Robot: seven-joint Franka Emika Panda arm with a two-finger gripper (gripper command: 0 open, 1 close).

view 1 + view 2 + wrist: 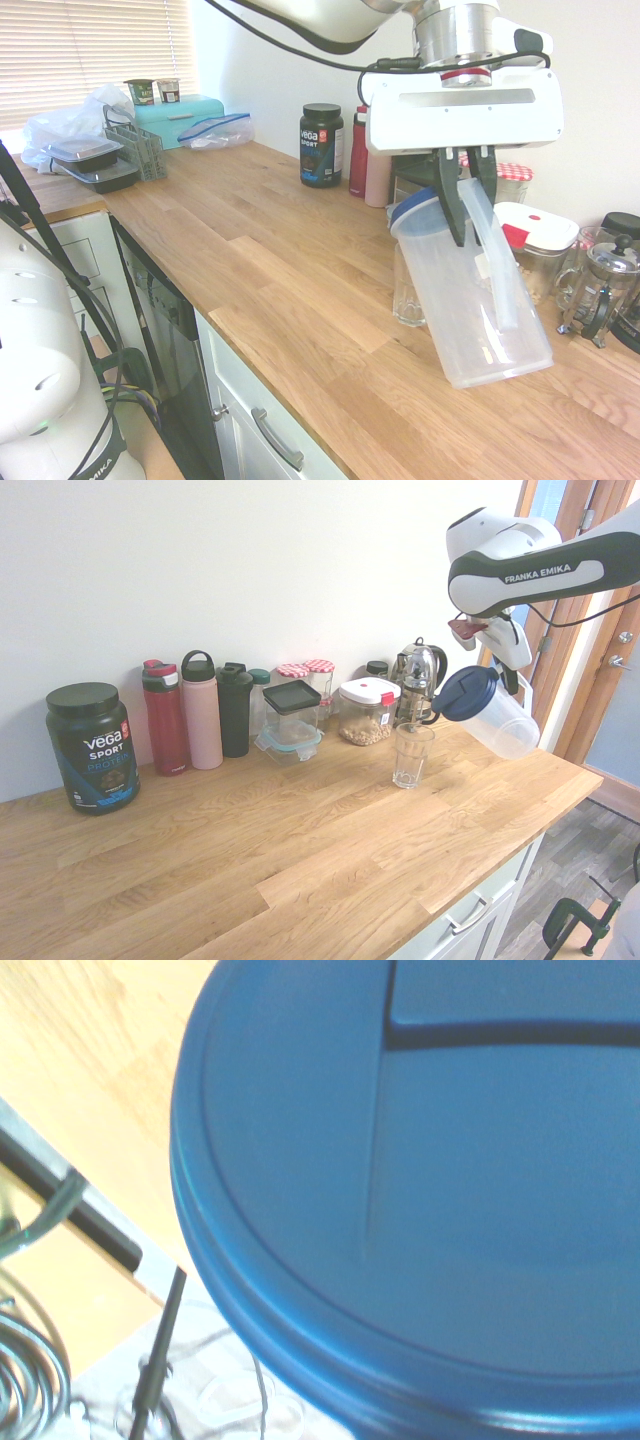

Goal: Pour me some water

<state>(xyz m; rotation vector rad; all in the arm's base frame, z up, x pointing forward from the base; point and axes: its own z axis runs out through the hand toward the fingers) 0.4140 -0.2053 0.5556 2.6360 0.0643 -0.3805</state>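
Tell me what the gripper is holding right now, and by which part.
The gripper is shut on the clear plastic pitcher with the blue lid, gripping its handle near the top. The pitcher hangs tilted above the counter, beside the glass.

clear plastic pitcher (480,300), wooden counter (280,270)

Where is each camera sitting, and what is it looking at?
First exterior view: sits at the worktop's front edge, looks along it toward the window blinds; shows the gripper and, at lower left, the arm's white base.
Second exterior view: sits in front of the worktop, faces the wall; shows the arm from the picture's right.
Wrist view: sits on the wrist, looks down on the blue lid; nothing of the robot shows.
Shared: both exterior views show the tilted pitcher by the glass.
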